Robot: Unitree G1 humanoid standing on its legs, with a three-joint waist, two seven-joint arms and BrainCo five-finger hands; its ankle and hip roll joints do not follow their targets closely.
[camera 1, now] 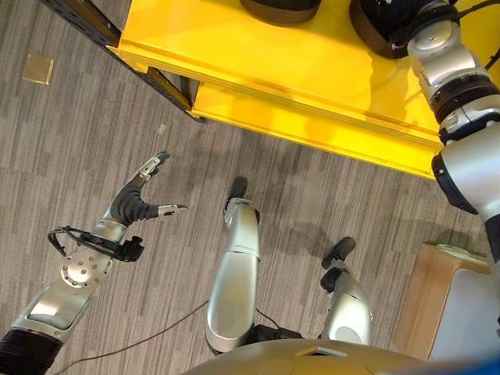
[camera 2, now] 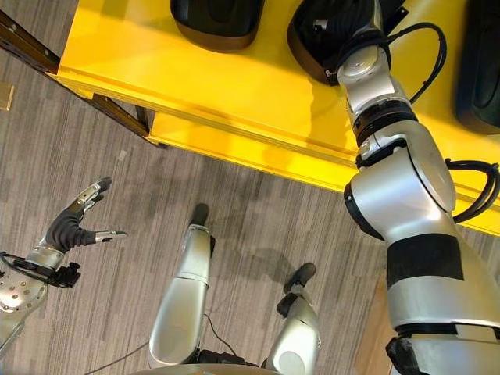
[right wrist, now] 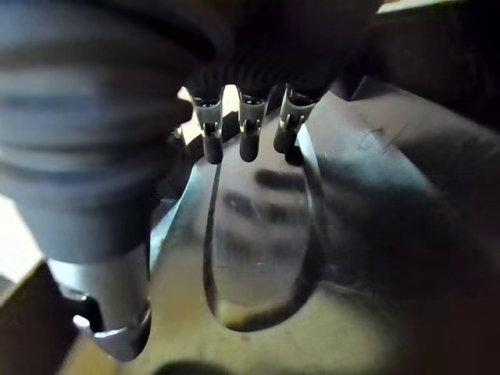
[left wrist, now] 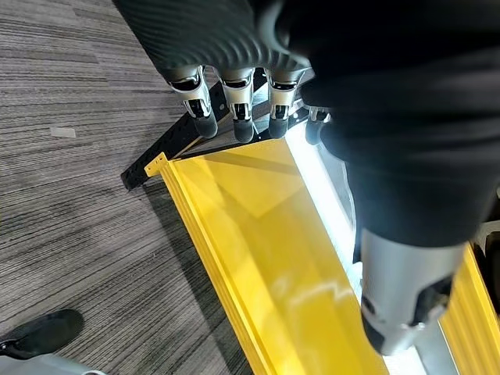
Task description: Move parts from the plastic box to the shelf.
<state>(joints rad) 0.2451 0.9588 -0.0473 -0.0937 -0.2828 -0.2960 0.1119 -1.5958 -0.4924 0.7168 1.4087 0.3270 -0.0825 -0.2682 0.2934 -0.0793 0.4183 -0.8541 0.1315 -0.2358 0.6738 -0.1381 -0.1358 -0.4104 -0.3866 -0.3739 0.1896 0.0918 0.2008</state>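
Note:
A yellow shelf (camera 2: 258, 94) runs across the far side. On it lie black moulded parts: one (camera 2: 217, 19) to the left, one (camera 2: 316, 43) in the middle and one (camera 2: 480, 70) at the far right. My right hand (camera 2: 344, 23) is stretched over the middle part (right wrist: 258, 234), a glossy dark shell with an oval hollow. Its fingers (right wrist: 248, 133) are straight above the shell and its thumb (right wrist: 109, 312) stands apart. My left hand (camera 1: 144, 199) hangs open over the carpet at the left, fingers (left wrist: 234, 109) spread and holding nothing.
A black metal shelf frame (camera 1: 86, 19) slants at the upper left beside the yellow lower shelf (camera 1: 312, 129). A tan-sided container (camera 1: 433, 305) stands on the floor at the lower right. A small brass floor plate (camera 1: 37, 69) lies at the left.

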